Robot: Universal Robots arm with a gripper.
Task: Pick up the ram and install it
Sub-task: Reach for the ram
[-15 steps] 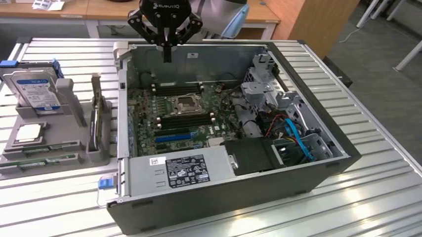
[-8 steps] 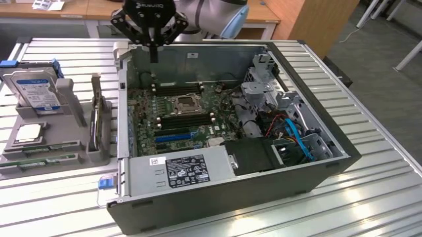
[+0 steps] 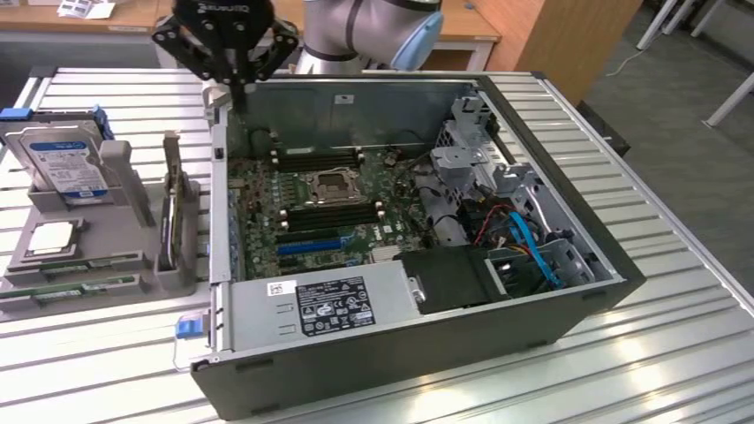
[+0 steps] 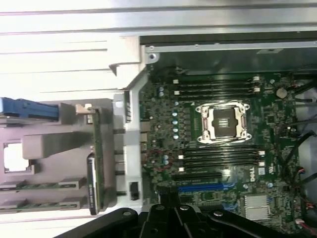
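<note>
closest in, the open computer case (image 3: 471,353) shows its near wall. on the silver power supply inside sits a black and white label (image 3: 335,305) crowded with regulatory marks, the print too fine to read. over at the lower left of the exterior view, the ram (image 3: 73,265) lies flat in the grey holder (image 3: 112,230), with a second green stick (image 3: 65,288) just beside it, both outside the case. so nothing is picked up yet.

up in the upper left, the gripper (image 3: 239,93) hangs over the case's far corner, well apart from the ram. its fingers are pressed together with nothing between them. on the motherboard (image 3: 265,190) the black memory slots (image 3: 320,159) on either side of the cpu socket (image 3: 334,185) look bare, and the socket looks unfilled too. by the look of it the job is at its very start, with both the pick and the install left to do.

now the writing: the wrist view catches white lettering on the board that reads like a dell logo (image 4: 252,173). the hard drive (image 3: 65,168) standing upright in the holder wears a blue and white label, unreadable. the marking on the gripper's body can't be made out either.
</note>
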